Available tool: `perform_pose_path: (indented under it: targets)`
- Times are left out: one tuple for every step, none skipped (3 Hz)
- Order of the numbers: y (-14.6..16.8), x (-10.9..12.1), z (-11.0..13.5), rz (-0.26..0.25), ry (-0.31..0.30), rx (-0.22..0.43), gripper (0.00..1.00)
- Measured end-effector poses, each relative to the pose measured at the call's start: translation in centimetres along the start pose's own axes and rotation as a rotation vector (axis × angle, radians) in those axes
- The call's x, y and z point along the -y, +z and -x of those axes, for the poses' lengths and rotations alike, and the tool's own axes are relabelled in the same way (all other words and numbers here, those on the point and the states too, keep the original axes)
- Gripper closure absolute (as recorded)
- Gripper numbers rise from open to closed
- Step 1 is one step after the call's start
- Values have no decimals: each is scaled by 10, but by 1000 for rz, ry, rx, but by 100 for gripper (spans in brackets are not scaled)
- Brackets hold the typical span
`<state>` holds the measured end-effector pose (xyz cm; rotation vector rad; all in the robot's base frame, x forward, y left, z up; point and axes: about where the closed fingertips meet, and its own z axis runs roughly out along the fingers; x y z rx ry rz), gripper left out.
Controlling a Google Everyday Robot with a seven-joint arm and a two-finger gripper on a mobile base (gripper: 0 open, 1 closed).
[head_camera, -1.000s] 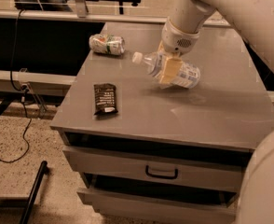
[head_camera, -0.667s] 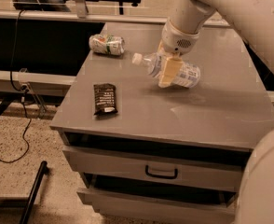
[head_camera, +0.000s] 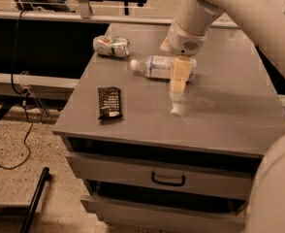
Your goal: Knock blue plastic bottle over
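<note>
The blue plastic bottle (head_camera: pixel 158 67) lies on its side on the grey cabinet top (head_camera: pixel 220 115), white cap pointing left, pale label facing up. My gripper (head_camera: pixel 177 86) hangs from the white arm and points down at the bottle's right end, its cream tip just in front of the bottle's base and close above the surface. It hides the base end of the bottle.
A crushed green-white can (head_camera: pixel 111 46) lies at the back left of the top. A dark snack packet (head_camera: pixel 109 101) lies near the front left edge. Drawers (head_camera: pixel 167 178) sit below. A dark bench and cables are at the left.
The bottle has shifted a little to the left and now lies flatter on the top. My gripper has opened fully at its right end.
</note>
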<state>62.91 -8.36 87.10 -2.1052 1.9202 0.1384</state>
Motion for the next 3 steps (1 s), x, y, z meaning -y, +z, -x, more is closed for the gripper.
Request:
perform_pose_path:
  targets:
    - [-23, -6, -24, -73, 57, 84, 0]
    - [-64, -16, -63, -163, 99, 127, 0]
    - [-65, -17, -67, -165, 105, 129, 0]
